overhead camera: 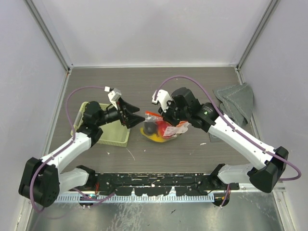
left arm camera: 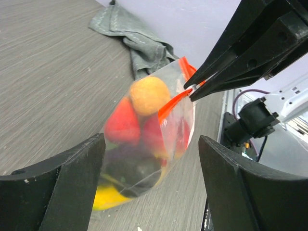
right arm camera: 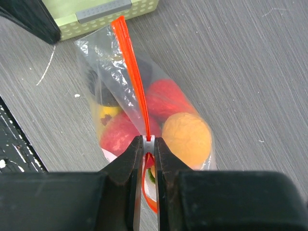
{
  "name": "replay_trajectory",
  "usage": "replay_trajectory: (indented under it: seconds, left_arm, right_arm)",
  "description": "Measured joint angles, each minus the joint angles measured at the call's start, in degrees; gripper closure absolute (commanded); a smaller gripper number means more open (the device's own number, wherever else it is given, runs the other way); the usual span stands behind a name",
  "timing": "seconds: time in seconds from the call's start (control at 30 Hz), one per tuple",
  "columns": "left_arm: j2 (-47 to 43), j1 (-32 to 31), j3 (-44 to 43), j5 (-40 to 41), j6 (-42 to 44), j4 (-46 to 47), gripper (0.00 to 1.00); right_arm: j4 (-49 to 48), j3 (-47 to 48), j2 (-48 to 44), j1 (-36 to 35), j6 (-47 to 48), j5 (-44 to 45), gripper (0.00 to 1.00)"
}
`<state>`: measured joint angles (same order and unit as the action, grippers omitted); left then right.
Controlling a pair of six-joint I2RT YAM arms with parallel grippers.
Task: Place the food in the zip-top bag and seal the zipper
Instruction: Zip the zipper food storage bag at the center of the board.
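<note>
Pinching the zipper (right arm camera: 132,72) partway along, the right gripper (right arm camera: 149,139) keeps narrow jaws on the red-orange strip, propping the zip-top bag (right arm camera: 96,55) upright on the table (overhead camera: 159,86) so its mouth runs taut. The food (right arm camera: 186,137) sits inside. The left gripper (left arm camera: 151,144) gapes wide and empty just beside the bag, probably placed to press the strip closed

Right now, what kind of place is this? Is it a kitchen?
Probably a robot test booth, not a kitchen. Plain walls and metal rails box in a table, the left arm and right arm are bolted along its near edge, and the food in the zip-top bag looks like toys.
</note>
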<state>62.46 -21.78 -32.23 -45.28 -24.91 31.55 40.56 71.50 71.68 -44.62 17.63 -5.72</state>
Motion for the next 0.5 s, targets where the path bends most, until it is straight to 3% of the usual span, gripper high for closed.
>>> replay_trajectory:
  seconds: [0.27, 0.5]
  left_arm:
    - [10.80, -3.08, -4.96, -5.79, -2.95, 4.46, 0.24]
    - [14.69, -5.44, -6.86, -8.46, -3.34, 6.25, 0.37]
  right_arm:
    - [0.33, 2.47, 0.85, 0.02, 0.92, -2.84, 0.97]
    - [0.39, 2.97, 1.44, 0.02, 1.70, -3.98, 0.97]
